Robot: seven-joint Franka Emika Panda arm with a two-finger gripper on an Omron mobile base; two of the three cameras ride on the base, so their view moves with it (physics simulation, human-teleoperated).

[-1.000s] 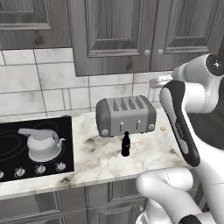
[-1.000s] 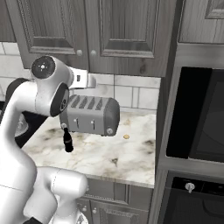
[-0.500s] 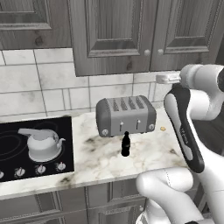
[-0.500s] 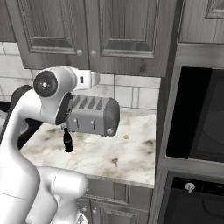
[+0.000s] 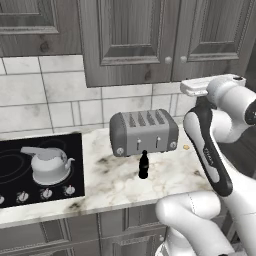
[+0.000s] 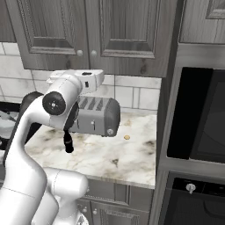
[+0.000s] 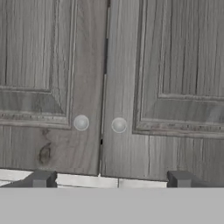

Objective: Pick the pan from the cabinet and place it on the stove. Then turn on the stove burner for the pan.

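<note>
The gripper (image 7: 109, 181) is held with jaws apart, facing the shut cabinet (image 7: 105, 78) knobs (image 7: 81, 123), presumably for opening. The pan is judged hidden inside. The stove (image 5: 20, 150) is occupied by a kettle (image 5: 47, 165).

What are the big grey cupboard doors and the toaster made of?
The dark grey raised-panel cabinet doors look like matte wood: grain streaks and a knot show. Their small round knobs seem to be pale, dull metal. The boxy silver four-slot toaster looks like brushed metal with soft highlights, though it could be painted plastic.
</note>
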